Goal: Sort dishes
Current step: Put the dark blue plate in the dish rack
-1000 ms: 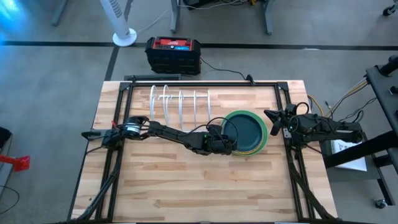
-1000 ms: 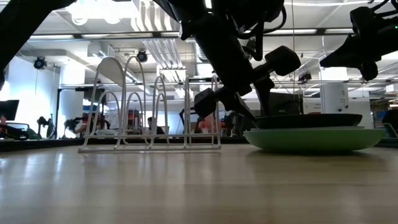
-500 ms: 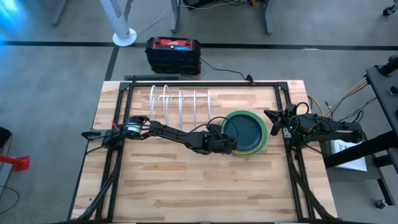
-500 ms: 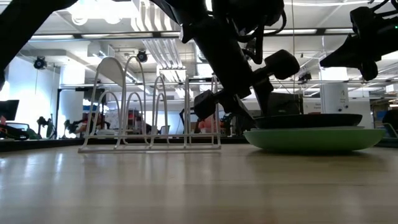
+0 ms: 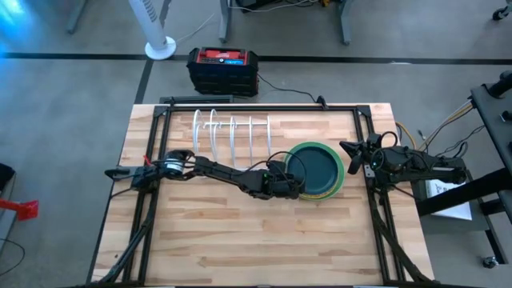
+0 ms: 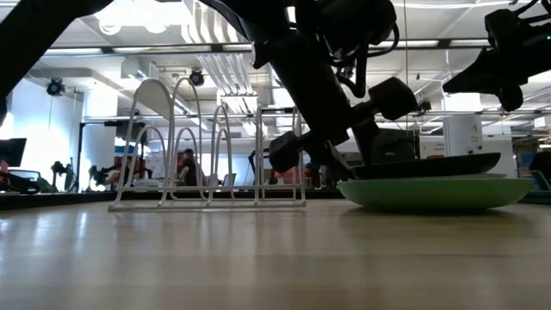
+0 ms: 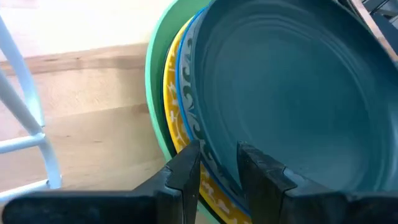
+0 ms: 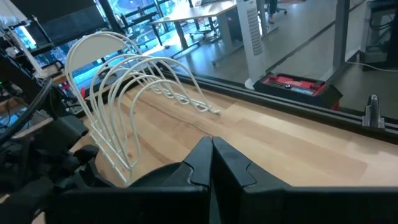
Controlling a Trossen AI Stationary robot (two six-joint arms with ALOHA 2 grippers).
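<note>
Still resting on the stack, the teal plate (image 6: 430, 165) tilts in the left end effector (image 7: 219, 163), which straddles its near rim; right end effector (image 5: 352, 158), clenched, waits farther off.

My left arm is reaching out long and low across the middle of the table, bending a little at the elbow. My left gripper (image 5: 290, 183) is pointing toward my right side, and its two fingers (image 7: 186, 171) are part open with something thin between them, one on each side of its edge. My right arm is waiting, folded up short at the right edge of the table and held up high. My right gripper (image 5: 350, 155) is pressing its two fingers (image 8: 202, 163) tight together, holding nothing.
</note>
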